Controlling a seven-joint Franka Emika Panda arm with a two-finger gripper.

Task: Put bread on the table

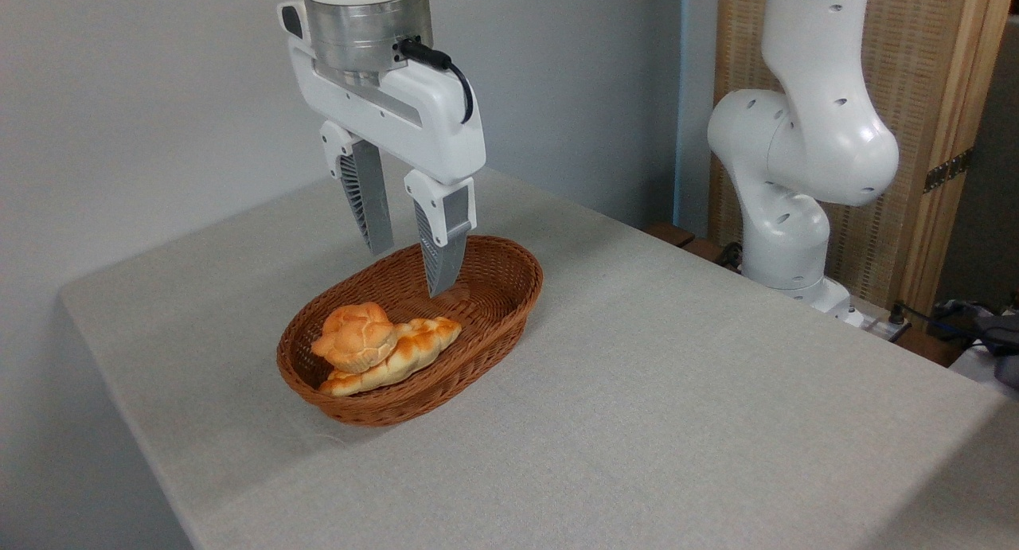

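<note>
The bread [355, 337], a small round golden-orange knotted bun, lies in the near left end of a brown wicker basket [493, 327], resting partly on a longer braided loaf [410, 349]. The basket stands on the light grey-beige table [677, 391]. My gripper [407, 270] hangs open above the basket's far half, behind and to the right of the bun, with nothing between its fingers. Its right fingertip [439, 283] is well above the basket's rim.
The arm's white base and lower links [796, 176] rise beyond the table's far right edge. A wooden screen [939, 96] and cables stand behind it. A grey wall runs along the left.
</note>
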